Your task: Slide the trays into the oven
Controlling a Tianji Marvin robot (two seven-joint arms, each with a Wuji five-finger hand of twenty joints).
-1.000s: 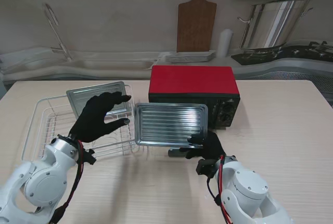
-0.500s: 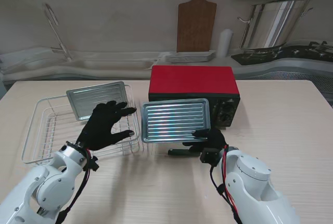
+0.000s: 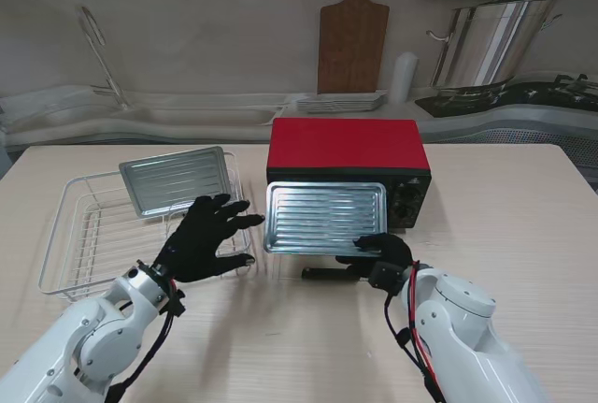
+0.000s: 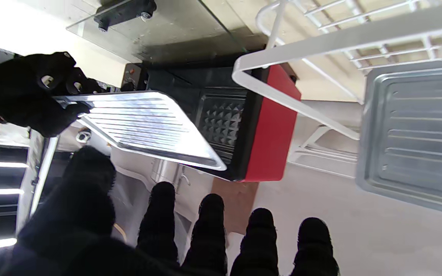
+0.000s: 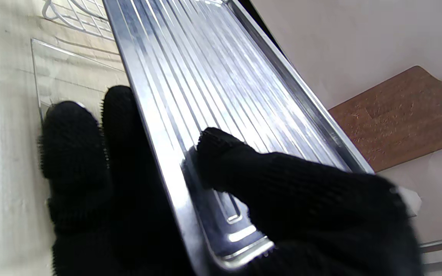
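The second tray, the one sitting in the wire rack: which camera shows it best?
The stand's view: the tray shows whole, leaning in the rack. The left wrist view cuts it off at the picture's edge. The right wrist view shows only the rack's wires.

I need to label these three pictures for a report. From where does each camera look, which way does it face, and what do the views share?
Stand view: above the shoulders, looking down at the table; shows both arms, the left hand open and the right hand.
Left wrist view: along the open fingers, toward the red oven.
Right wrist view: along the hand gripping the ribbed tray.
All three share that ribbed tray.
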